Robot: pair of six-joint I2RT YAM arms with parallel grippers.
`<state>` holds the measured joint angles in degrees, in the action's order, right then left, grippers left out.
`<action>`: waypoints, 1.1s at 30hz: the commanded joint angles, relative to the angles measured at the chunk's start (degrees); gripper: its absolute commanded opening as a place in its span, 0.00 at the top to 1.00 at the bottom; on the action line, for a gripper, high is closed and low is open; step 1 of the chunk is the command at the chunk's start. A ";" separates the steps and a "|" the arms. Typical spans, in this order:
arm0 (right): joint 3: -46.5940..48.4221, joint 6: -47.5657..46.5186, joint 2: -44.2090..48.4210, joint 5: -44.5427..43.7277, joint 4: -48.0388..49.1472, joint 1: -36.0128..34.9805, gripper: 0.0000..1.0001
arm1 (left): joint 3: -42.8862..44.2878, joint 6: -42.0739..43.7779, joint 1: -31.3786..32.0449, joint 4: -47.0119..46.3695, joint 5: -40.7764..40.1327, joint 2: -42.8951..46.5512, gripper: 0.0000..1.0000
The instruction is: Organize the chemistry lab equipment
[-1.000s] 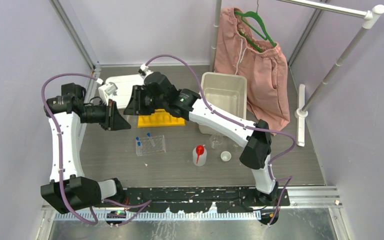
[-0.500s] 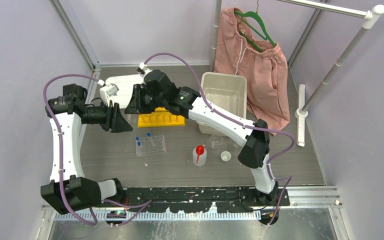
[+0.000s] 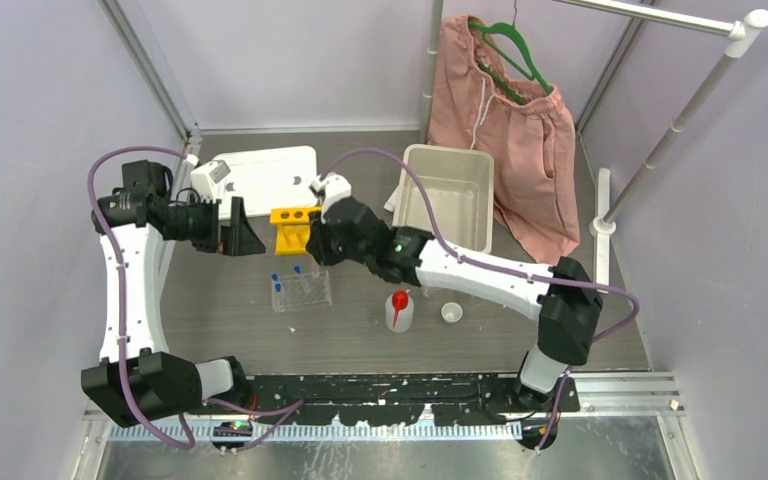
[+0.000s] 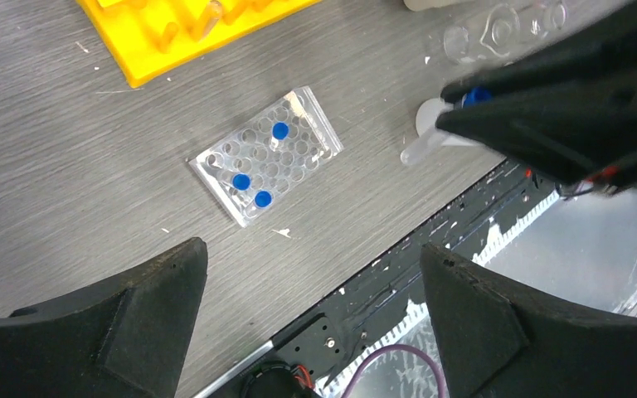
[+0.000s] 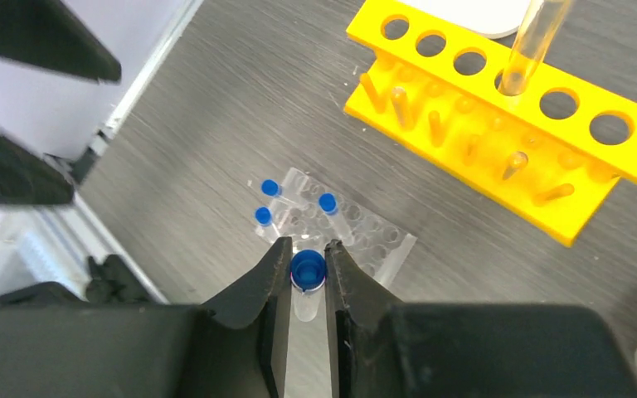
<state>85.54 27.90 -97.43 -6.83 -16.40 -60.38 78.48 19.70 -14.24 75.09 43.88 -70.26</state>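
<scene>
The right gripper pinches a small blue-capped tube near the clear plastic grid rack, while the left gripper stands spread wide.

Left end effector spread wide; right end effector pinched nearly closed, arm reaching left.

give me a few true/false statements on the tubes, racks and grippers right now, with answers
1. The right gripper grips a blue-capped tube. True.
2. The left gripper is shut on a tube. False: it is open and empty.
3. The clear grid rack holds three blue-capped tubes. True.
4. The red-spouted squeeze bottle lies on its side. False: it stands upright.
5. The yellow rack has a clear tube standing in one hole. True.
</scene>
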 commanded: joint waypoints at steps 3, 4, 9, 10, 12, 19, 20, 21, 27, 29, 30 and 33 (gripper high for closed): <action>-15.53 -15.23 4.06 -14.18 28.06 -6.86 0.99 | 1.09 -4.02 0.03 -2.96 -1.73 -2.02 0.00; -16.97 -15.70 3.61 -14.52 30.58 -7.32 0.99 | 1.02 -4.05 0.07 -3.00 -1.84 -2.21 0.00; -19.16 -16.84 -1.11 -16.54 36.29 -8.73 0.99 | 0.71 -3.73 0.07 -3.34 -2.06 -2.01 0.00; -19.51 -16.70 -1.90 -16.89 37.14 -8.84 0.99 | 0.61 -3.56 0.04 -3.36 -2.07 -1.87 0.00; -20.35 -16.38 -3.20 -17.14 38.90 -9.10 0.99 | 0.39 -3.37 0.04 -3.32 -2.09 -1.69 0.00; -21.62 -15.88 -6.19 -18.07 41.62 -9.66 0.99 | -0.11 -2.76 0.06 -3.37 -2.22 -1.71 0.00; -21.76 -15.78 -6.42 -18.40 41.89 -9.70 0.99 | -0.15 -2.78 0.03 -3.30 -2.22 -1.66 0.00; -21.81 -15.77 -6.78 -18.55 42.18 -9.75 0.99 | -0.16 -2.80 0.03 -3.26 -2.22 -1.64 0.00; -21.79 -15.95 -7.73 -19.06 42.60 -9.82 0.99 | 0.16 -2.34 0.04 -2.95 -2.14 -1.15 0.00; -21.86 -15.95 -7.89 -19.01 42.38 -9.88 0.99 | 0.39 -2.20 0.05 -2.80 -2.18 -1.13 0.00; -21.90 -15.95 -8.01 -18.89 42.19 -9.92 0.99 | 0.53 -2.17 0.08 -2.62 -2.19 -1.11 0.00; -22.23 -15.78 -8.17 -18.71 41.69 -9.95 0.99 | 0.79 -2.00 0.08 -2.57 -2.14 -1.11 0.00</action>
<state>63.75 12.34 -105.71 -24.27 22.28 -69.97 78.19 16.91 -14.24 73.08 41.36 -73.12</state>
